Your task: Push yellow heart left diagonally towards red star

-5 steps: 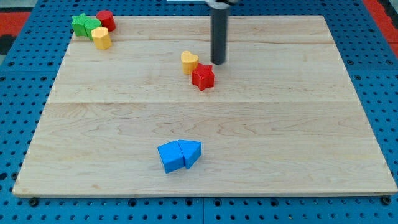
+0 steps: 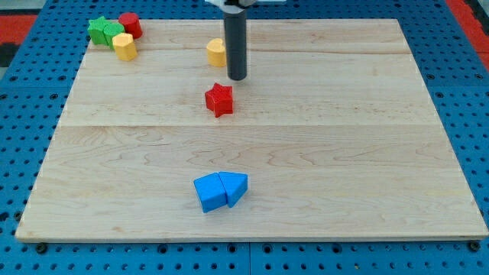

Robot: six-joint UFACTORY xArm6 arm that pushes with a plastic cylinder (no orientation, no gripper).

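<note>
The yellow heart [image 2: 216,52] lies near the view's top centre, partly hidden behind my rod. The red star [image 2: 219,99] sits below it, apart from it. My tip [image 2: 237,78] rests on the board just to the right of the heart and up and to the right of the star, touching neither as far as I can tell.
A green star [image 2: 100,30], a red cylinder [image 2: 129,24] and a yellow block [image 2: 124,46] cluster at the view's top left corner. Two blue blocks [image 2: 220,190] lie together near the view's bottom centre. The wooden board [image 2: 344,137] sits on a blue pegboard.
My tip has moved left. The yellow heart has shifted up and left, and the red star has shifted left and slightly down; they now lie apart.
</note>
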